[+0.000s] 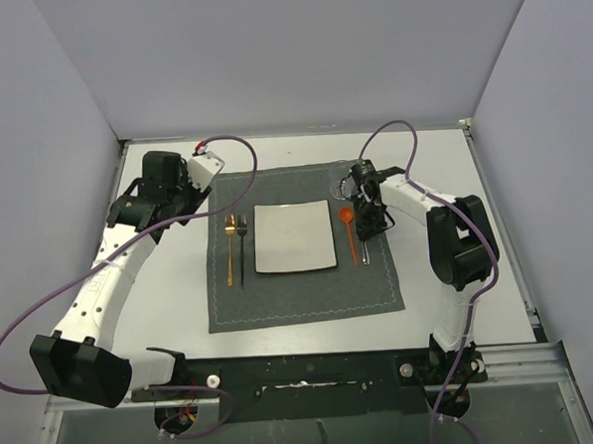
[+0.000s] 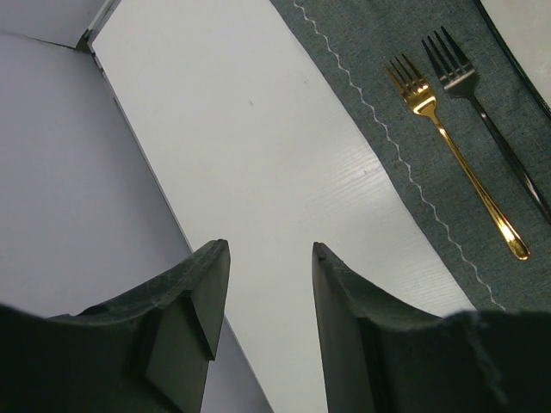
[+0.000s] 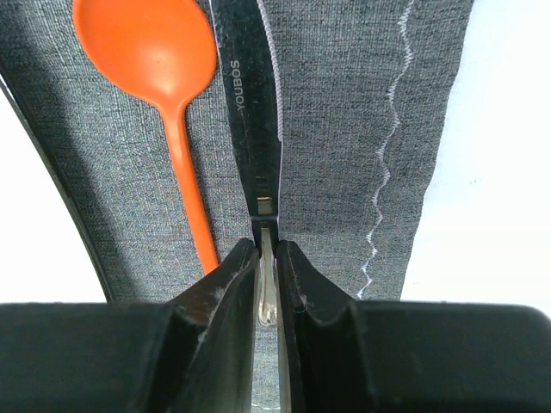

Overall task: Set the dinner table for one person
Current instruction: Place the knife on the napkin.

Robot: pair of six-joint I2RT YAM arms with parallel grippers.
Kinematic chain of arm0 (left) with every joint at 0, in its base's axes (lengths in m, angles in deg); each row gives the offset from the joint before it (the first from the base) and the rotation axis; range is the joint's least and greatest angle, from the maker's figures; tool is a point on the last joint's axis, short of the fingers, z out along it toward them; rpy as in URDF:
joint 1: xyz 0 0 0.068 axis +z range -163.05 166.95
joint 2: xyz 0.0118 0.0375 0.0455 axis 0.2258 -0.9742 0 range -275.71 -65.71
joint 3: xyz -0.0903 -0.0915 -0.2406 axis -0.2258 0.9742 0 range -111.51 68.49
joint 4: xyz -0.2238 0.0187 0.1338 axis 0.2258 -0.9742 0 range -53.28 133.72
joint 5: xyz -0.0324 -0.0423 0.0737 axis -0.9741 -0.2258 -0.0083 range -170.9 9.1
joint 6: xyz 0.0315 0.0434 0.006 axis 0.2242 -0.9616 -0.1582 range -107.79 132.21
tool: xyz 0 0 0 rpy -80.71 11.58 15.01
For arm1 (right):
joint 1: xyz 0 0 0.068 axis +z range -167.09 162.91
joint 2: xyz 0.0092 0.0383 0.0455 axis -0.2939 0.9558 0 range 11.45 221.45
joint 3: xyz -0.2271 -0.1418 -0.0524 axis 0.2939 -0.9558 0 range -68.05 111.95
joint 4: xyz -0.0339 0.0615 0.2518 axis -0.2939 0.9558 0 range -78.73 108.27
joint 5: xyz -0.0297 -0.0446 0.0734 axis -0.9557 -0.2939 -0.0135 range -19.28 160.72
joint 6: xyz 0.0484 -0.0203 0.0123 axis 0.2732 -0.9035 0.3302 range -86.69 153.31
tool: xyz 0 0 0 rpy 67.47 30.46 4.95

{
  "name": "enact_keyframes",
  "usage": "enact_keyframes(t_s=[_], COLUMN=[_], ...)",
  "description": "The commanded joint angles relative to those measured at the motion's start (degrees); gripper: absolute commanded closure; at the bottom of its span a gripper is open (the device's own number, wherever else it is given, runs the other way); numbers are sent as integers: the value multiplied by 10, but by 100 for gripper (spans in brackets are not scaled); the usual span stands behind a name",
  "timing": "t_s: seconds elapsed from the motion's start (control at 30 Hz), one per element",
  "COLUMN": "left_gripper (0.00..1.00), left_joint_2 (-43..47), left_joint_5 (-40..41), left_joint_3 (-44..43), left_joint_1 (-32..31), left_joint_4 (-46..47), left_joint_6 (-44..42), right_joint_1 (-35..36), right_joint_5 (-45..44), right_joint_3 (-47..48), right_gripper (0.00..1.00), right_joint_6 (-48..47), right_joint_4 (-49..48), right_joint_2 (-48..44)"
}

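The desk (image 1: 293, 150) lies directly beneath the right end effector (image 3: 267, 249), the nearer arm, which pinches the handle of a knife (image 3: 254, 103) pointing near-to-far on the placemat (image 1: 300, 296), just right of the orange spoon (image 3: 151, 52), while the left end effector (image 2: 269, 258) hangs half-open, empty, far-left.

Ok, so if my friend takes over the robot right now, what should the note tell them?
The left gripper is open and holds nothing. It is over the bare table, left of the placemat.
The right gripper is shut on the handle of the knife, just right of the orange spoon, over the placemat.
Done: the plate sits mid-placemat, with the gold fork and black fork on its left and the spoon on its right.
Left: probably let go of the knife beside the spoon, then pull that arm away.
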Motion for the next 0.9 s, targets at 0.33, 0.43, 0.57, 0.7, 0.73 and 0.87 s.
enact_keyframes(t_s=[0.33,0.43,0.57,0.7,0.73,0.87], left_gripper=[58,58,58,58,58,58], left_joint_2=[-5,-5,-5,-5,-5,-8], left_joint_5=[-5,-5,-4,-4,-3,-3], left_joint_3=[-3,-1,0,-1,-1,-2], left_joint_1=[-9,-9,-9,-10,-10,-10], left_joint_4=[26,27,26,24,24,22], left_joint_6=[11,10,10,9,9,9], right_joint_1=[0,-1,0,-1,-1,-1], right_joint_5=[13,13,14,16,16,16], right_joint_3=[19,16,16,17,17,17], right_gripper=[100,100,100,100,100,100], right_joint_6=[18,20,22,23,23,23], right_joint_4=[5,4,5,5,5,5], right_joint_2=[7,11,16,20,22,23])
